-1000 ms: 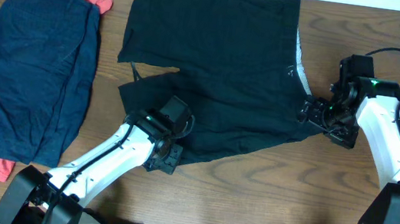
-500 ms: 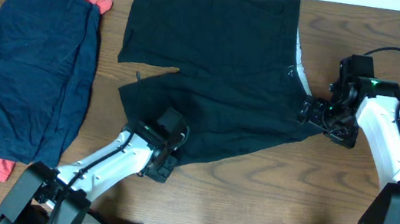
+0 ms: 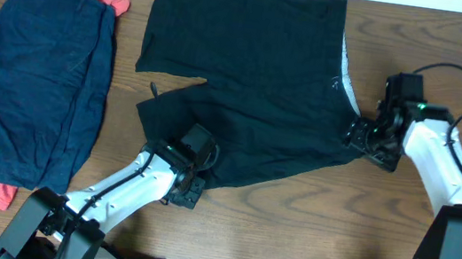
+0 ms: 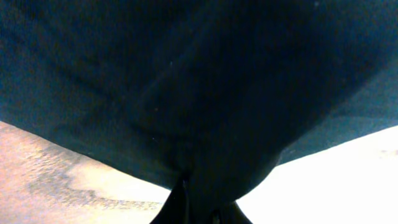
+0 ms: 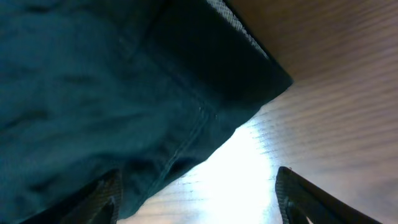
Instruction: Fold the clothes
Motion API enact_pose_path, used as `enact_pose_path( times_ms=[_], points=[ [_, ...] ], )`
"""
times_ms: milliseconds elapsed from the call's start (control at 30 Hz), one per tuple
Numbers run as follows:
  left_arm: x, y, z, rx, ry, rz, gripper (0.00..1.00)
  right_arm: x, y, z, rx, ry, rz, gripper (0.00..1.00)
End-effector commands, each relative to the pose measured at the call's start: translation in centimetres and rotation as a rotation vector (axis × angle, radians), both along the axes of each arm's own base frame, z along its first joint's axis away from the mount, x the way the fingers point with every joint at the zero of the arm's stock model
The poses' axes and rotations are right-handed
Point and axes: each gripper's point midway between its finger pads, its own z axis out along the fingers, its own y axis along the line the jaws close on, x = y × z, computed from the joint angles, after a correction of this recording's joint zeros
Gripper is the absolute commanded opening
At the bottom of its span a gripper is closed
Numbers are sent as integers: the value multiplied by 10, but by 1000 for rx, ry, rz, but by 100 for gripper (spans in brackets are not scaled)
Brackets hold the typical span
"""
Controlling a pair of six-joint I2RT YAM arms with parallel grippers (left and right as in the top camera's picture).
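shorts (image 3: pixel 257 70): flat on desk (image 3: pixel 376 247), waistband right | left end effector (image 4: pixel 200 208): pinching near hem, has slid slightly nearward | right end effector (image 5: pixel 198 190): wide, has edged toward waistband corner | fold likely about to start

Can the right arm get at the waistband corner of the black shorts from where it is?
Probably yes. The right gripper hangs open right at the waistband corner of the black shorts. Only bare table lies beside that corner, and nothing stands in the way.
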Motion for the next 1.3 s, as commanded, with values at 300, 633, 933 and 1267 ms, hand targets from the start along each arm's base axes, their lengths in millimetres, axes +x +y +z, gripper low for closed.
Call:
enact_pose_path(
  times_ms=[300,633,933,1267],
  points=[
    [0,-2,-7,-12,1,25,6,43,-6,-4,-29,-206,-99,64],
    [0,-2,-7,-12,2,41,6,29,-6,-14,-29,-135,-122,58],
    [-2,-5,-7,-28,12,43,6,17,-21,-18,-117,-89,-129,61],
    [-2,-5,-6,-28,12,44,6,29,-19,-35,-109,-98,-129,61]
  ],
)
